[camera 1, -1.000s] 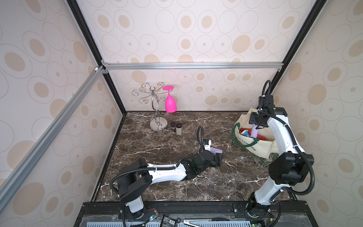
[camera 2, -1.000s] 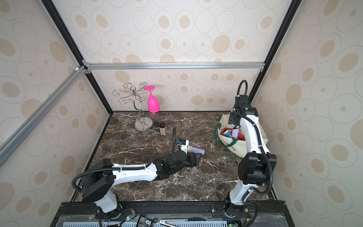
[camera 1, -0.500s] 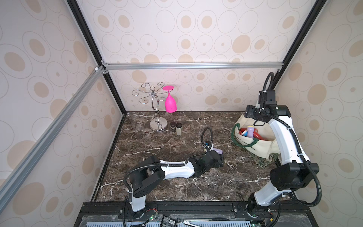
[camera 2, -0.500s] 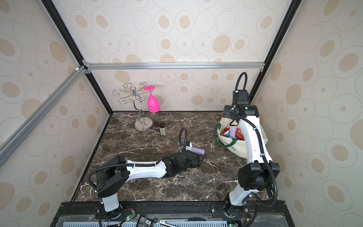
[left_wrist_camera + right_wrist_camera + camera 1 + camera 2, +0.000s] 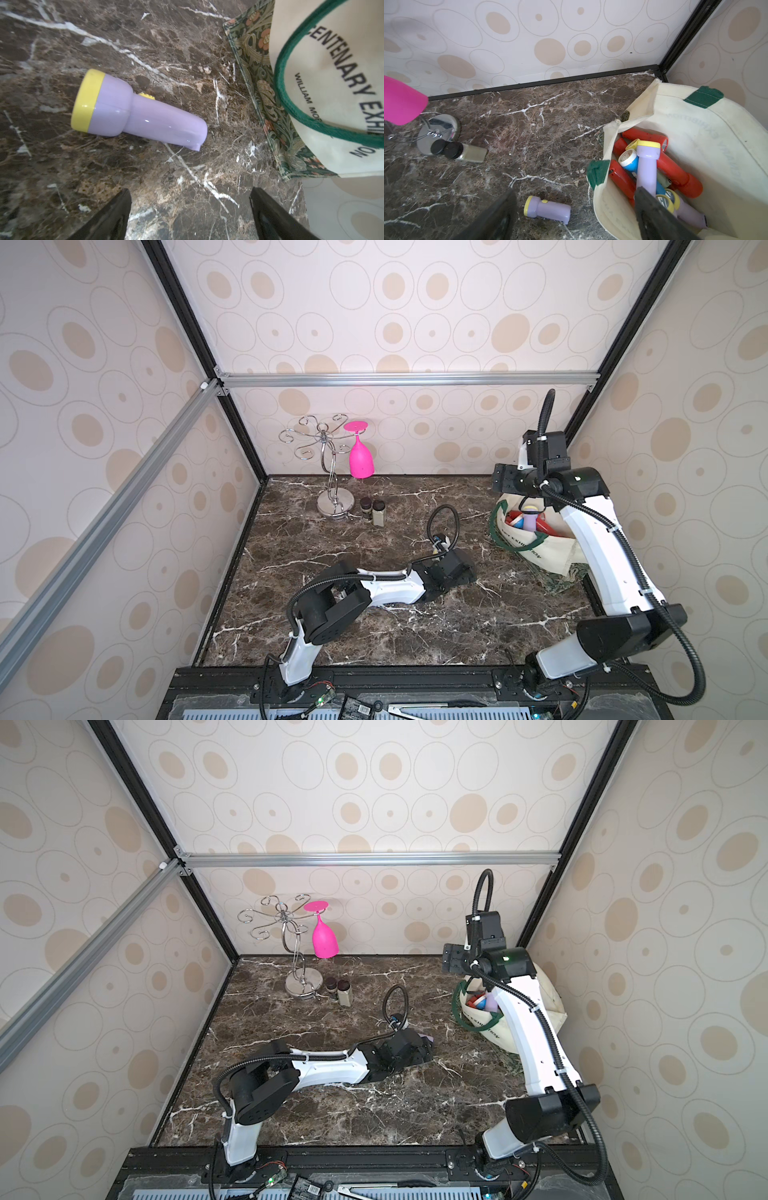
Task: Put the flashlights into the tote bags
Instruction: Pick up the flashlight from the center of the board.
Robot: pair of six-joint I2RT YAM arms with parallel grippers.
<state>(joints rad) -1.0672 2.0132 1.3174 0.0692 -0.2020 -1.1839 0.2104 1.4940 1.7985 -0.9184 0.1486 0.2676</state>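
Note:
One lilac flashlight (image 5: pixel 135 110) with a yellow head lies on its side on the marble table, also seen in the right wrist view (image 5: pixel 548 209). My left gripper (image 5: pixel 189 191) is open and low over the table, its fingertips just short of that flashlight and not touching it. In a top view the gripper (image 5: pixel 419 1048) covers most of it. The cream tote bag (image 5: pixel 540 547) (image 5: pixel 695 128) stands at the right with several red, lilac and blue flashlights (image 5: pixel 648 164) inside. My right gripper (image 5: pixel 575 191) (image 5: pixel 500 479) hangs open and empty above the bag's near rim.
A wire glass rack (image 5: pixel 334 504) with a pink glass (image 5: pixel 360 456) stands at the back left, with two dark-capped jars (image 5: pixel 372 510) beside its base. A floral patterned cloth (image 5: pixel 259 83) forms the bottom of the bag. The enclosure walls are close behind and to the right of the bag.
The right gripper has risen out of the bag and opened wide, leaving a lilac flashlight inside. The left arm has swung round while its gripper stayed by the table flashlight and opened slightly.

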